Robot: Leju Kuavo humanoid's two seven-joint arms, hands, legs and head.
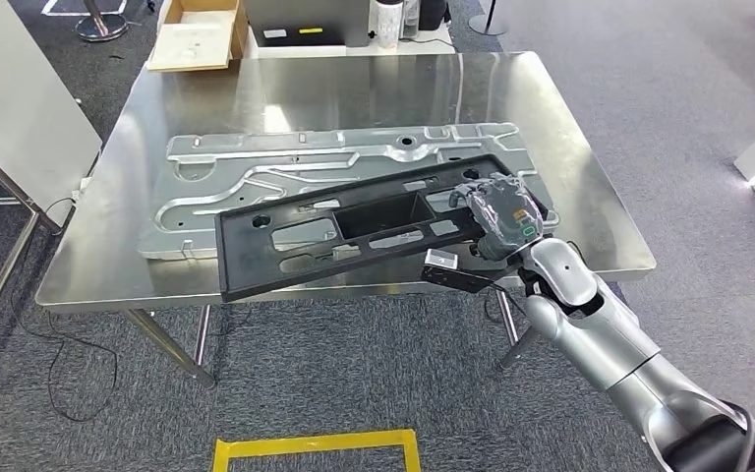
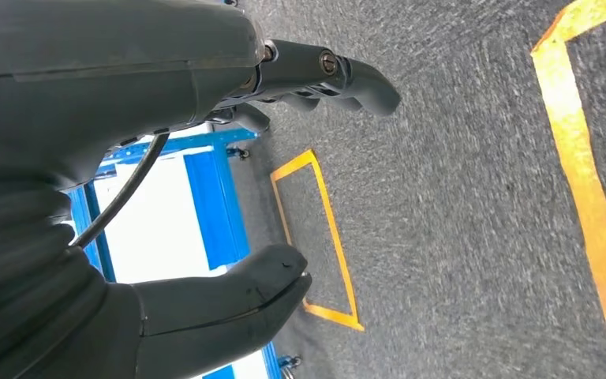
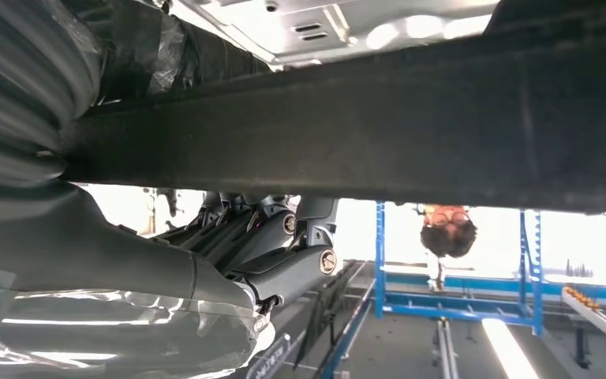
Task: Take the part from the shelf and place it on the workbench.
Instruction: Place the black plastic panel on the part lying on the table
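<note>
The right hand [image 1: 499, 211] grips the right end of a long black plastic frame [image 1: 354, 231], its fingers wrapped over the frame's edge. The frame is held slantwise over the steel desk [image 1: 590, 187], its left end lower toward the near edge and its right end farther in. It is held partly above a flat silver metal panel [image 1: 256, 172] that lies spread across the middle of the desk. The near left corner of the frame reaches just past the desk's front edge. In the right wrist view the frame [image 3: 363, 134] runs as a dark bar straight across the picture, with the hand's fingers [image 3: 284, 253] closed around it and the silver panel [image 3: 323, 24] showing beyond it.

The left hand [image 2: 268, 181] hangs over grey carpet [image 2: 458, 197], holding nothing; its thumb and fingers stand apart. Yellow tape [image 2: 316, 237] marks a rectangle on the carpet below it, and a blue frame [image 2: 213, 197] stands nearby.

At the far side of the desk sits an open cardboard box [image 1: 197, 34] and a white cylinder [image 1: 388, 22]. Yellow tape [image 1: 315, 447] also lines the floor in front of the desk. A person [image 3: 446, 229] stands in the background of the right wrist view, beside blue shelving [image 3: 458, 300].
</note>
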